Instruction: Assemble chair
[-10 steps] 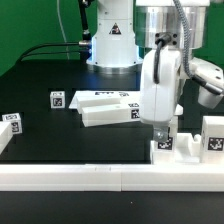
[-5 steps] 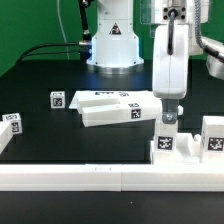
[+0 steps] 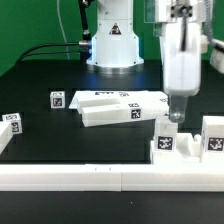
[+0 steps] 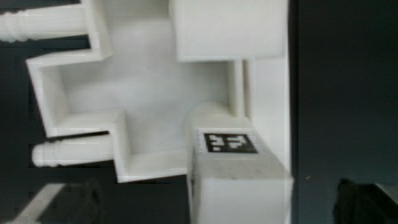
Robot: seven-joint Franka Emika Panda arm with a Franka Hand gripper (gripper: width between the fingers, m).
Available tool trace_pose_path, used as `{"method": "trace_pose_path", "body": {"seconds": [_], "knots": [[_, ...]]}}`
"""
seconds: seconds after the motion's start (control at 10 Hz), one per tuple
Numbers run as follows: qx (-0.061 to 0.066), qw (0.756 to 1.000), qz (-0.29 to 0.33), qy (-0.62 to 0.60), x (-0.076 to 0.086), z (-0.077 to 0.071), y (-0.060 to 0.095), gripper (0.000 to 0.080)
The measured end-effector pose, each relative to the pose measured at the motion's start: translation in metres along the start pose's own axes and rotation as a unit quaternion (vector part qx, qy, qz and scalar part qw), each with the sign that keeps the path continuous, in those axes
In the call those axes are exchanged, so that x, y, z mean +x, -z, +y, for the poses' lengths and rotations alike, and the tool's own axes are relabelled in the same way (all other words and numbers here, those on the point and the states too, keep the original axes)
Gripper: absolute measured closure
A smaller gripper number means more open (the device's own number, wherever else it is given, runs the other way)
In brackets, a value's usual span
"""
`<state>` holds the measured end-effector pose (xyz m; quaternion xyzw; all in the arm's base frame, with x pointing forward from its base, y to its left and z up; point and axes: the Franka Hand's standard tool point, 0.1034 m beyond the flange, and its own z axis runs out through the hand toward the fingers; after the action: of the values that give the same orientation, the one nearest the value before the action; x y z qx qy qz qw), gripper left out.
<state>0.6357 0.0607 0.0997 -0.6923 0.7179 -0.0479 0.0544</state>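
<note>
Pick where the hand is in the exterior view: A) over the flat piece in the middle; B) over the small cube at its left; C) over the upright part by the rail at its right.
C: the hand hangs just above the upright part beside the rail, away from the cube and the flat piece.

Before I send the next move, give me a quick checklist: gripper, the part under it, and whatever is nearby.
1. Gripper over the tagged white part beside the rail: ok, it is directly above.
2. Jaws open or shut: open.
3. Contact with that part: cannot tell from either view.
4. Tag readable in the wrist view: ok.
5. Flat parts at centre apart from the arm: ok.
6. Small block toward the exterior view's left, out of the way: ok.
</note>
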Motion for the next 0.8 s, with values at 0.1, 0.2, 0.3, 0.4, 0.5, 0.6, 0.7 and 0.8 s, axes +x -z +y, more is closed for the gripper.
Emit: {"method": "trace_pose_path", "body": {"seconds": [0.1, 0.2, 0.3, 0.4, 0.5, 0.6, 0.7, 0.8], "knots": [[-0.002, 0.999, -0.002, 0.044, -0.005, 0.006, 0.002, 0.015], [0.01, 0.995, -0.001, 0.095, -0.011, 0.01, 0.005, 0.015], [0.004, 0.992, 0.002, 0.127, -0.016, 0.014, 0.006, 0.015], [0.0, 0.989, 0.009, 0.147, -0.019, 0.016, 0.006, 0.015], [0.001, 0.979, 0.01, 0.205, -0.015, 0.015, 0.006, 0.015], [0.001, 0.973, 0.01, 0.231, -0.014, 0.015, 0.006, 0.015], [0.0, 0.965, 0.01, 0.261, -0.014, 0.015, 0.005, 0.015], [0.001, 0.933, 0.006, 0.36, -0.011, 0.016, 0.004, 0.015]]}}
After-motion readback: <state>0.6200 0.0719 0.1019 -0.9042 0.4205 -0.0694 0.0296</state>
